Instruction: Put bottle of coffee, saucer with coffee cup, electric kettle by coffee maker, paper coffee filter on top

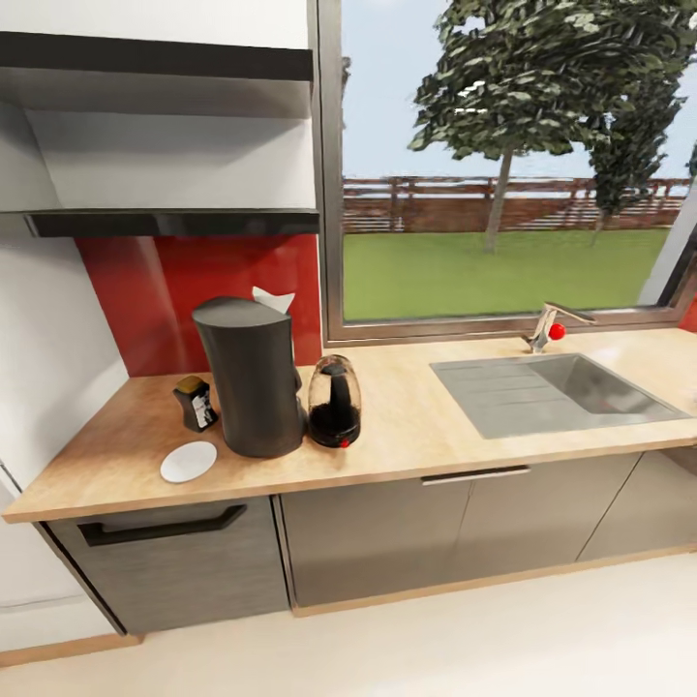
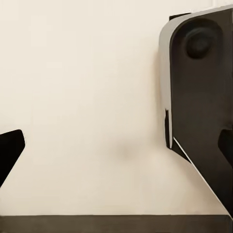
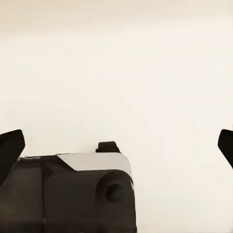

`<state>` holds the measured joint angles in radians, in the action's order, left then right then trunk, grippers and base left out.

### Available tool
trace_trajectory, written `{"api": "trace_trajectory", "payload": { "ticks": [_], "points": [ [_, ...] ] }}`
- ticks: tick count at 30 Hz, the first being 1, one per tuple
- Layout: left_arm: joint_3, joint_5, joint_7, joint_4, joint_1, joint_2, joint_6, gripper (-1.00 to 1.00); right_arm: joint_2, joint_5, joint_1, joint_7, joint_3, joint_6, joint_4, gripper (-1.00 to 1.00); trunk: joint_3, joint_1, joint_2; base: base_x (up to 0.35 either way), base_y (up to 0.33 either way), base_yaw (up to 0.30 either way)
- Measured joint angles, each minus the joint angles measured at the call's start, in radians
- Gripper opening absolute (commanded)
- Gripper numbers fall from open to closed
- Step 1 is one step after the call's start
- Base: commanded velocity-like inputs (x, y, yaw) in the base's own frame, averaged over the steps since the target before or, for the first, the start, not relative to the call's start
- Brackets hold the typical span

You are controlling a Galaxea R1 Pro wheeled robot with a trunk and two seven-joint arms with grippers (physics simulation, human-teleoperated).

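Left hand and right hand both hang over pale floor, fingers spread wide w/ nothing between them; part of the robot's dark base shows in each wrist view. Nearest in the head view: grey cabinet fronts under the long light wood-grain tabletop. Closest to the front edge lies the saucer, small flat white round plate, bare, just beside the coffee maker's lower left. The coffee maker stands upright behind it: tall dark-grey rounded body, flat slanted top. Touching or nearly touching its right side is the electric kettle, clear glass dome, black base and handle, approx. half the maker's height. On the maker's left, a bit further back, the bottle of coffee: small dark jar, brown lid, black-and-white label. The paper coffee filter, white and pointed, peeks up at the maker's far top edge; can't tell if it rests on it. Right along the tabletop: steel sink, then tap. Beyond: red backsplash, black kitchen shelf, window.
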<state>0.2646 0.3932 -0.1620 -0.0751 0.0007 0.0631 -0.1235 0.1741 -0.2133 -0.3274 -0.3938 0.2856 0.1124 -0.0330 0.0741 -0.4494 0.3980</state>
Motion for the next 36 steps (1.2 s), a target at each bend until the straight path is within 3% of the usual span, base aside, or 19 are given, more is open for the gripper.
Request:
{"api": "trace_trajectory", "payload": {
  "ticks": [4,6,11,14,20,27,36],
  "points": [
    [-0.001,-0.001,-0.003,-0.001,-0.004,-0.001,0.075,1.0,0.0,-0.007,0.0,0.142,-0.01,-0.048,0.001,1.0,0.0,0.0,0.0,0.0,0.0,-0.274],
    [0.0,-0.002,-0.006,-0.001,-0.004,-0.001,0.091,1.0,-0.017,-0.009,0.0,0.192,-0.012,-0.058,0.001,1.0,0.0,0.0,0.0,0.0,0.0,-0.291],
    [0.001,-0.004,-0.016,0.004,-0.002,0.001,0.107,1.0,-0.094,-0.013,0.0,0.24,-0.024,-0.066,0.0,1.0,0.0,0.0,0.0,0.0,0.0,-0.298],
    [0.0,-0.004,-0.017,0.007,0.002,0.001,0.107,1.0,-0.126,-0.013,0.0,0.246,-0.071,-0.068,0.0,1.0,0.0,0.0,0.0,0.0,0.0,-0.3],
    [-0.002,-0.004,-0.014,0.008,0.003,0.002,0.1,1.0,-0.14,-0.011,0.0,0.249,-0.126,-0.069,0.001,1.0,0.0,0.0,0.0,0.0,0.0,-0.3],
    [-0.001,-0.004,-0.012,0.009,0.004,0.002,0.099,1.0,-0.142,-0.01,0.0,0.251,-0.133,-0.07,0.001,1.0,0.0,0.0,0.0,0.0,0.0,-0.3],
    [-0.001,-0.004,-0.002,0.0,0.0,-0.003,0.097,1.0,-0.153,-0.009,0.0,0.303,-0.133,-0.071,0.001,1.0,0.0,0.0,0.0,0.0,0.0,-0.3]
  ]
}}
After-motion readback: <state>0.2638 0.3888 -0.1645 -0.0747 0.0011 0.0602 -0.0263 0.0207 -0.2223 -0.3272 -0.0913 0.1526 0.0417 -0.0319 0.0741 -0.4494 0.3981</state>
